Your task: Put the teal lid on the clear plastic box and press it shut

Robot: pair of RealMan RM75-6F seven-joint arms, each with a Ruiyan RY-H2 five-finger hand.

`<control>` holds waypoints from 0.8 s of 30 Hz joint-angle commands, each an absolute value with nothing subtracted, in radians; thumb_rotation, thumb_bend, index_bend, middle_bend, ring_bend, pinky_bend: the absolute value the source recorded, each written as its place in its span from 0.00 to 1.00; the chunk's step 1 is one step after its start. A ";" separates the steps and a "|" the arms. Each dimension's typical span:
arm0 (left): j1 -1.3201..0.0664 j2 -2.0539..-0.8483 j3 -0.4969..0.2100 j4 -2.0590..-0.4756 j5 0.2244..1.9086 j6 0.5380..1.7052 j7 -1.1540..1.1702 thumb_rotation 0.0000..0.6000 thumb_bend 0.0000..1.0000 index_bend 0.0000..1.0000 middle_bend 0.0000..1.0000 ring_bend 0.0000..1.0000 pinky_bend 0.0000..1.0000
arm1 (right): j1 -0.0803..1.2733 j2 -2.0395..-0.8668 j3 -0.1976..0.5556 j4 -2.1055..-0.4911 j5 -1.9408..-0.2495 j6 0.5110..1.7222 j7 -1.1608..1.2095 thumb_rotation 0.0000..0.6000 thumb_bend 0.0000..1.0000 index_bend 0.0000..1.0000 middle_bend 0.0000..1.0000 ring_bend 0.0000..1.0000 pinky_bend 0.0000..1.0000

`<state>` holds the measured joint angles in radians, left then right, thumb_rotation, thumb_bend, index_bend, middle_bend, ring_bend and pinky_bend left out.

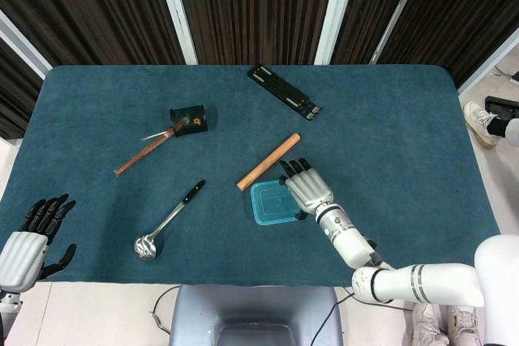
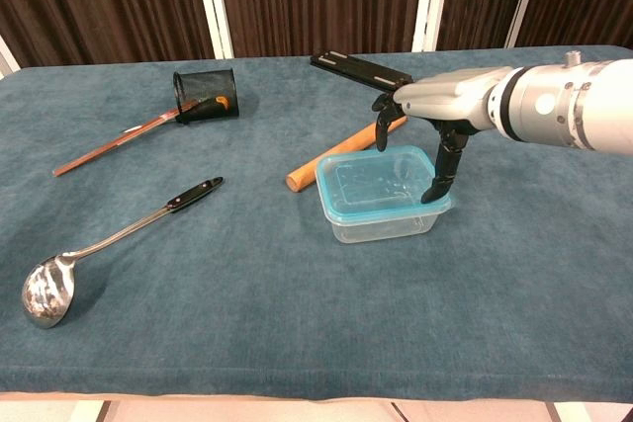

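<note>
The clear plastic box stands near the table's front middle with the teal lid lying on top of it. My right hand hovers over the lid's right half with its fingers spread and nothing held. In the chest view its thumb points down and its tip meets the lid's right front corner. The right side of the lid is hidden under the hand in the head view. My left hand hangs open off the table's front left corner, far from the box.
A wooden rod lies just behind the box. A ladle lies to the left. Farther back are a black mesh cup on its side, thin copper sticks and a black bar.
</note>
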<state>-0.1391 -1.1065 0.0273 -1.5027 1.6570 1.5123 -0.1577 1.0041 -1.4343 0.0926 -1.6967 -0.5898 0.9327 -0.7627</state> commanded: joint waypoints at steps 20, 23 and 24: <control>-0.140 -1.107 0.026 -1.503 1.654 1.511 -0.157 1.00 0.41 0.00 0.00 0.00 0.01 | 1.070 -1.458 0.062 -1.682 -0.454 0.953 -0.834 1.00 0.26 0.40 0.00 0.00 0.00; -0.139 -1.107 0.027 -1.504 1.655 1.512 -0.156 1.00 0.41 0.00 0.00 0.00 0.01 | 1.074 -1.459 0.057 -1.678 -0.444 0.954 -0.837 1.00 0.26 0.40 0.00 0.00 0.00; -0.139 -1.107 0.027 -1.504 1.655 1.513 -0.156 1.00 0.41 0.00 0.00 0.00 0.01 | 1.075 -1.460 0.055 -1.677 -0.442 0.954 -0.837 1.00 0.26 0.40 0.00 0.00 0.00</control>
<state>-0.1391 -1.1071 0.0267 -1.5038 1.6553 1.5127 -0.1559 1.0744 -1.4592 0.0561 -1.6781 -0.4430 0.9541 -0.8365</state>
